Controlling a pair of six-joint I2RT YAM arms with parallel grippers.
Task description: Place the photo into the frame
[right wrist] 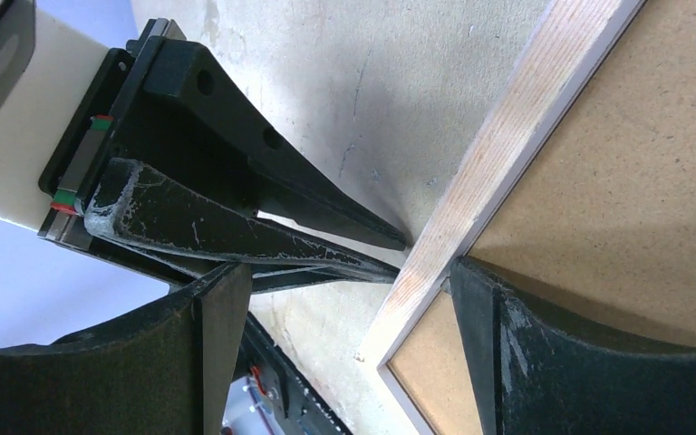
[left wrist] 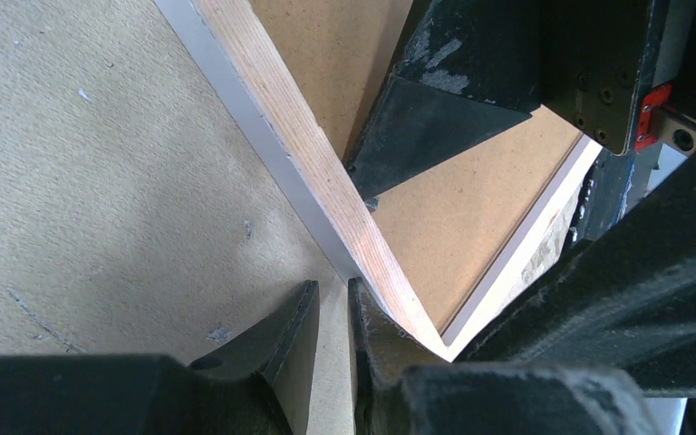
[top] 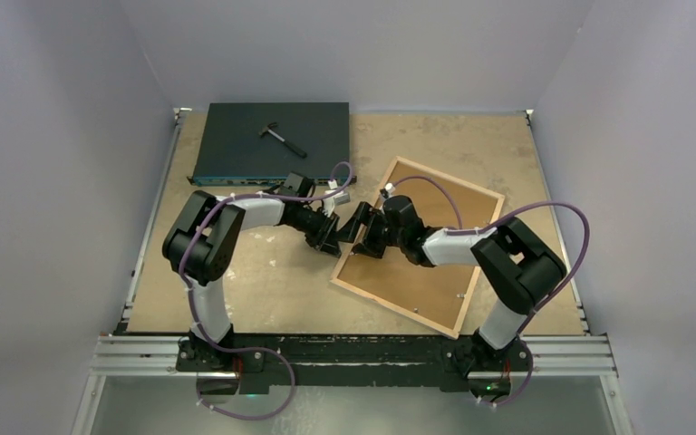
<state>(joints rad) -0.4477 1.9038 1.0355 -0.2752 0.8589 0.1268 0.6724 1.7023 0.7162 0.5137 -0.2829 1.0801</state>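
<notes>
The frame lies back up, skewed, right of the desk's middle, brown backing board showing. My right claw stands wide astride its left rail, gripping nothing. My left claw, a slit from closed and empty, touches that rail from outside. Far left corner: a hammer on a dark box.

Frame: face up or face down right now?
Face down: the frame shows its light wood rim and brown backing board upward in the overhead view.
</notes>
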